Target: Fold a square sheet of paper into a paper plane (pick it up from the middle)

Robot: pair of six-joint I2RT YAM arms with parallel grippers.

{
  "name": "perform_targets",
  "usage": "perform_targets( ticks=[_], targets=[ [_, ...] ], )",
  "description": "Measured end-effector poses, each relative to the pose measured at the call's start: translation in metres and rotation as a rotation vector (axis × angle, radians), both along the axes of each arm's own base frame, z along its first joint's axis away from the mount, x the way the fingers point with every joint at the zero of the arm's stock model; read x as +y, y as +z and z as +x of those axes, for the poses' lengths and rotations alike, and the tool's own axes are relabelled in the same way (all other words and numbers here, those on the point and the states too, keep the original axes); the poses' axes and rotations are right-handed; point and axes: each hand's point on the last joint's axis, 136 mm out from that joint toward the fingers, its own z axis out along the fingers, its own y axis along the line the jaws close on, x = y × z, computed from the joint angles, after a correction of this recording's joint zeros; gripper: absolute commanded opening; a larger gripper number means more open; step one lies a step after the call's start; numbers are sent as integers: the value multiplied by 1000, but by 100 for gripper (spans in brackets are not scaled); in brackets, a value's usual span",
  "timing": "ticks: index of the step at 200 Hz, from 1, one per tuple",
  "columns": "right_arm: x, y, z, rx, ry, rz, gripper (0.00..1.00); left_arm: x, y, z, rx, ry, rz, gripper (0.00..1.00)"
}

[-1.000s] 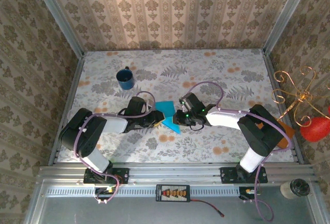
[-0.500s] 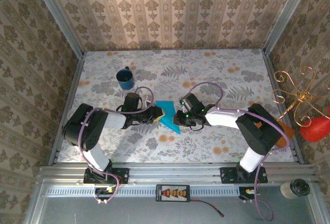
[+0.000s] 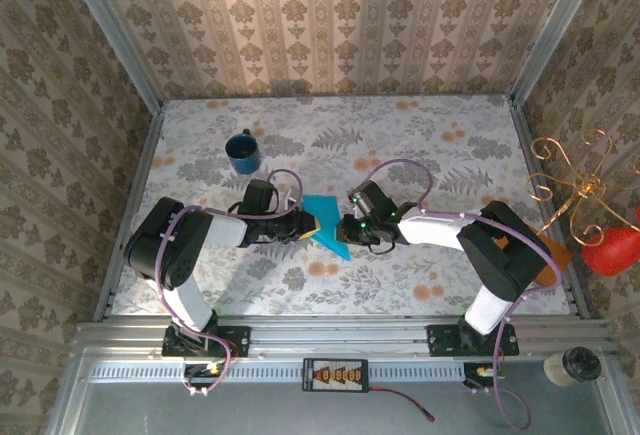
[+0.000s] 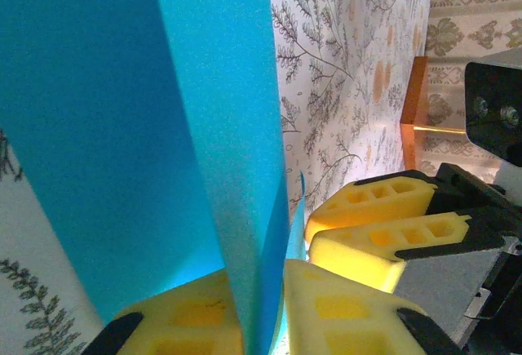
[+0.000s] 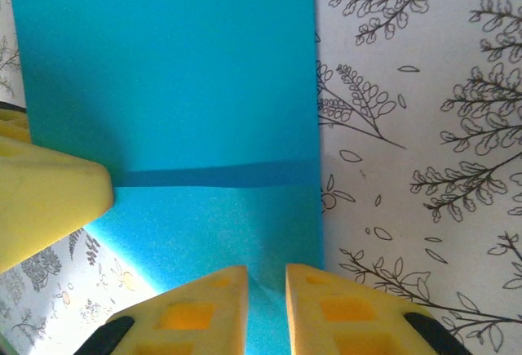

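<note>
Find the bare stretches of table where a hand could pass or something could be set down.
Free: the far strip from the mug to the right wall; the near strip of table between the arm bases. Crowded: the centre, where the left gripper and right gripper meet on the square sheet of paper.
</note>
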Motion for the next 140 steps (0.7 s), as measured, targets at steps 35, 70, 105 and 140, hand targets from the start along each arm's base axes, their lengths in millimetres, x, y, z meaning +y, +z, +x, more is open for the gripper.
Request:
perform_targets(
  ticks=[35,70,105,140],
  targets=[
    [-6,1,2,-45,29,-48,37,0,1,4,-3,10,13,9],
    [-18,28,11,-192,74,-117,47,3,1,8,0,52,67,9],
    [-18,54,10,-389,176,-183,49,3,16,15,-27,99,125,8],
    [-8,50,-9,-471,326,-257,47,4,23,26,-25,143,176,8]
  ],
)
